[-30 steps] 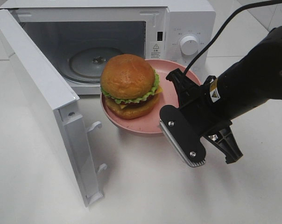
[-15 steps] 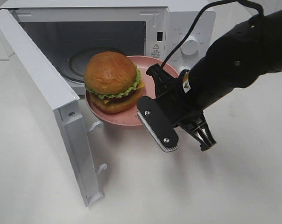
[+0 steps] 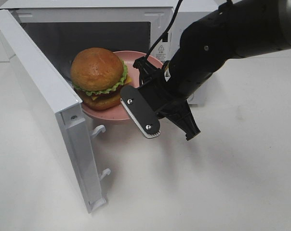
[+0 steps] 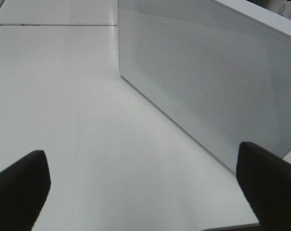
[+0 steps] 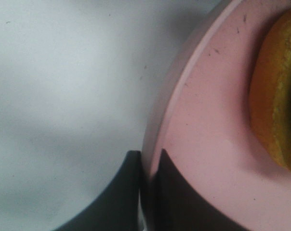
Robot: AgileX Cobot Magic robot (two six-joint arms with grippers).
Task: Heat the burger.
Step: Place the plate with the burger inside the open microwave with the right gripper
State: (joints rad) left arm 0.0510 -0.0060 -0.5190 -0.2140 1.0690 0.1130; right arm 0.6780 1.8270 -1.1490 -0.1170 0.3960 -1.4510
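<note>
The burger point(image 3: 97, 74), with its golden bun and lettuce frill, rides on a pink plate point(image 3: 114, 112) held in the air at the mouth of the open microwave point(image 3: 87, 33). My right gripper point(image 3: 131, 96) is shut on the plate's near right rim. In the right wrist view the two dark fingers point(image 5: 128, 192) of that gripper point(image 5: 148, 168) pinch the plate's edge point(image 5: 203, 134), and the burger's bun point(image 5: 275, 96) shows beyond. My left gripper point(image 4: 145, 192) is open over bare table beside the microwave's white panel point(image 4: 208, 82). It does not show in the exterior high view.
The microwave door point(image 3: 39, 96) stands swung open to the left, its edge with two latch hooks point(image 3: 98, 130) near the plate. My right arm point(image 3: 222, 43) covers the control panel. White table point(image 3: 208, 192) stretches to the front and right.
My right gripper has carried the plate and burger left and back, from in front of the control panel to the microwave's opening. The left gripper has stayed open.
</note>
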